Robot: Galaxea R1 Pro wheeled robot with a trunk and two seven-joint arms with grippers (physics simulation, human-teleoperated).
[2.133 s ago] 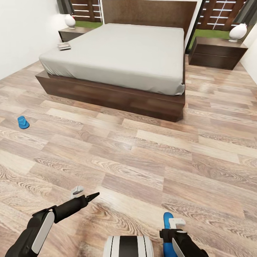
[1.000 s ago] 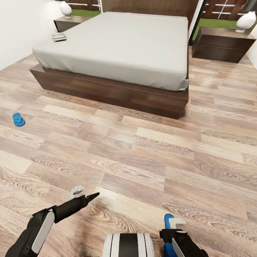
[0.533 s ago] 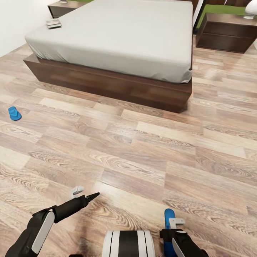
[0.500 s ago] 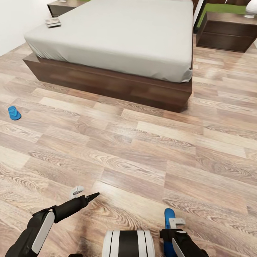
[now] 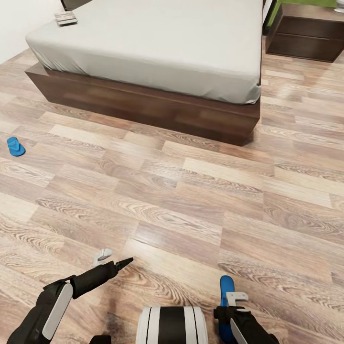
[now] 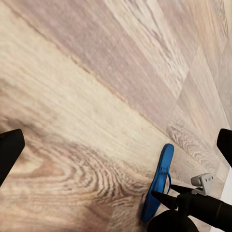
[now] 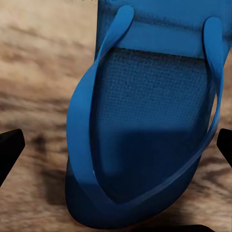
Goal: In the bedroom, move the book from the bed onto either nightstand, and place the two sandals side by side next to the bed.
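Blue sandal [image 5: 225, 291] under right gripper [image 5: 235, 300], long axis toward the bed [image 5: 157, 43].
Both arms low over the floor [image 5: 191, 200]; left gripper [image 5: 112, 260] fingers spread, grasping nothing. Right fingers: grip state unclear. Second sandal [image 5: 15, 145] far left on floor, well apart. Book [image 5: 65, 18] on bed's left edge.

The floor [image 5: 191, 191] is wood plank with strong grain and a soft sheen, the bed [image 5: 157, 43] has a smooth matt pale cloth cover over a dark polished wood frame, and the near sandal [image 7: 145, 121] looks like blue rubbery foam with a fine pebbled footbed and smooth straps.
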